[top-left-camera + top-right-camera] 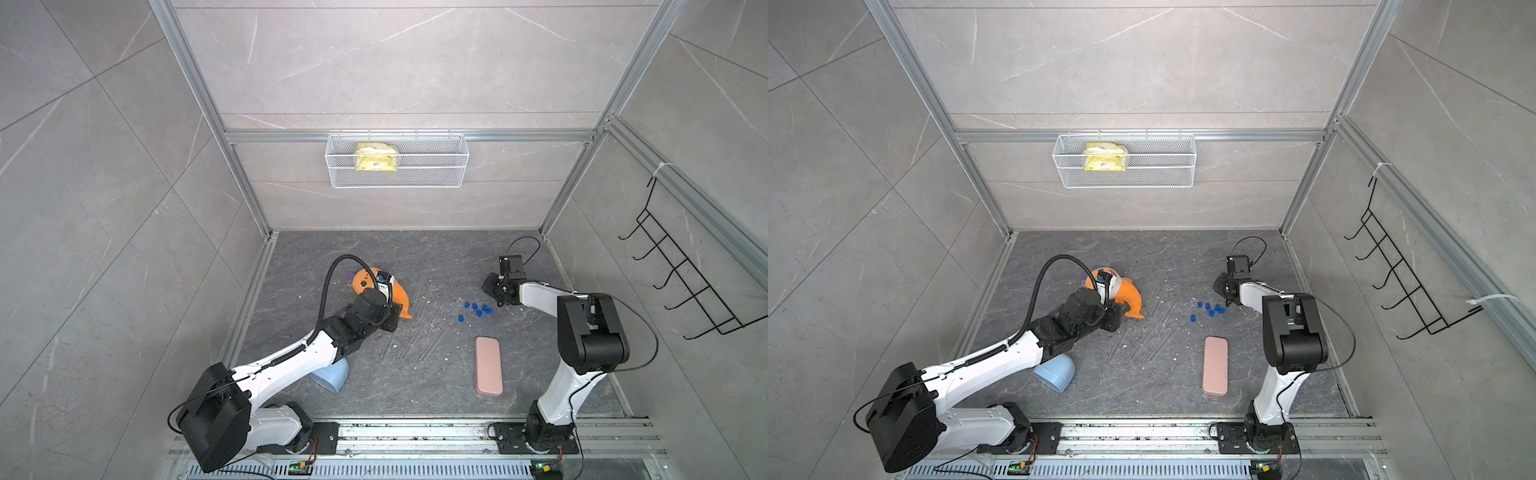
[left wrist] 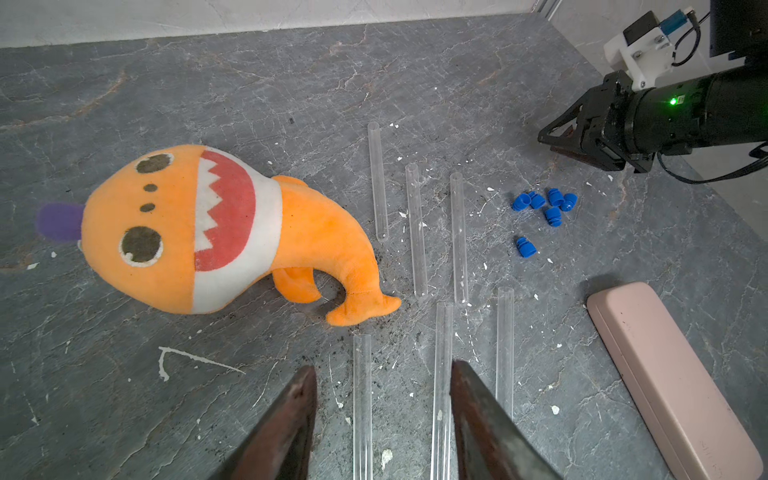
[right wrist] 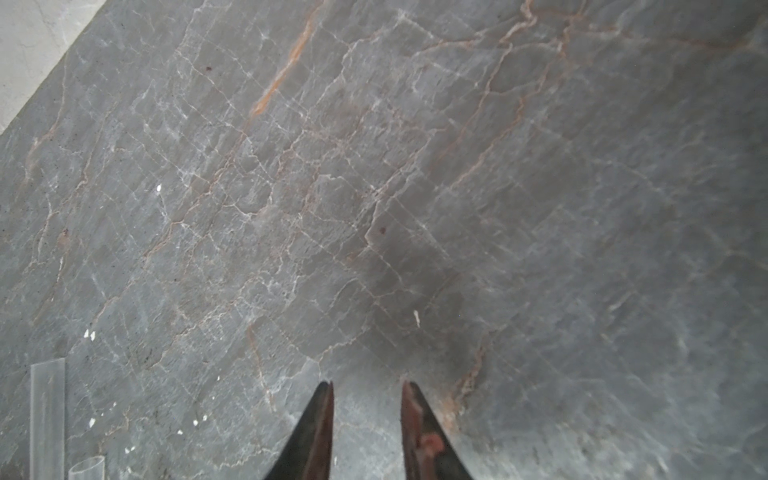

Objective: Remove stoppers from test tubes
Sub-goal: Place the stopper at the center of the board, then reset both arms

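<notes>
Several clear test tubes (image 2: 416, 228) lie side by side on the grey floor with open ends; they are faint in both top views (image 1: 434, 345) (image 1: 1163, 345). Several blue stoppers (image 2: 544, 208) lie loose in a small cluster beside them (image 1: 477, 309) (image 1: 1209, 311). My left gripper (image 2: 382, 370) is open over the near tubes; two of them run between its fingers, and nothing is gripped. It sits by the plush (image 1: 394, 322). My right gripper (image 3: 368, 384) is open a little over bare floor, empty, just behind the stoppers (image 1: 490, 286) (image 2: 557, 139). Two tube ends (image 3: 48, 415) show in the right wrist view.
An orange plush shark (image 2: 208, 228) (image 1: 405, 301) lies left of the tubes. A pink case (image 1: 488, 365) (image 2: 673, 374) lies in front of the stoppers. A pale blue cup (image 1: 332, 376) lies tipped under my left arm. White crumbs dot the floor. A wire basket (image 1: 397, 160) hangs on the back wall.
</notes>
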You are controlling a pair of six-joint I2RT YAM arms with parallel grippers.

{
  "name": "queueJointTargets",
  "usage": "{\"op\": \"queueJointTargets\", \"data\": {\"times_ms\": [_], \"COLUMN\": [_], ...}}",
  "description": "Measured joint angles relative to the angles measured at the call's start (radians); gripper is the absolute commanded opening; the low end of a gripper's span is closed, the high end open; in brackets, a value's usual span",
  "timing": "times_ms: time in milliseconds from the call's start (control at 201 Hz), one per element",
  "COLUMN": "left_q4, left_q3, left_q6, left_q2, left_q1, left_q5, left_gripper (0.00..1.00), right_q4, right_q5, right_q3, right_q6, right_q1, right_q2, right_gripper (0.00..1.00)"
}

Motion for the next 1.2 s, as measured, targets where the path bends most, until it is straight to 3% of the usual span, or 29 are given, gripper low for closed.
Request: {"op": "queueJointTargets", "data": {"times_ms": [249,448,548,737,921,1055,1205], "left_q4": [-0.040,-0.045,-0.037,0.005,0.081,0.130,0.353], "left_q3": [-0.037,-0.155,-0.210,-0.288,-0.352,-0.402,-0.496], "left_q6": [0.016,0.058,0.070,0.068,0.058,0.056,0.083], "left_q2": [-0.087,-0.192,-0.233,-0.285,-0.288,-0.284,-0.222], "left_q1": [0.023,0.244,0.382,0.612,0.708,0.761,0.809], "left_q5": [-0.139,-0.203,-0.198,-0.166,-0.159,-0.153,-0.161], "left_gripper": [0.57,0.60,0.60,0.62,0.63,0.63,0.64], "right_q4": [0.072,0.396,0.468,0.540,0.572,0.648,0.780], "right_q5": [0.008,0.119,0.175,0.243,0.325,0.382,0.409], "right_q3": [-0.164,-0.500,-0.587,-0.575,-0.573,-0.586,-0.629], "right_q6": [-0.123,-0.283,-0.361,-0.447,-0.517,-0.566,-0.613], "right_q1": [0.026,0.067,0.085,0.104,0.140,0.172,0.205], "right_q2": [-0.355,-0.598,-0.591,-0.530,-0.523,-0.425,-0.321], "right_gripper": [0.48,0.54,0.55,0.56,0.57,0.60,0.61]}}
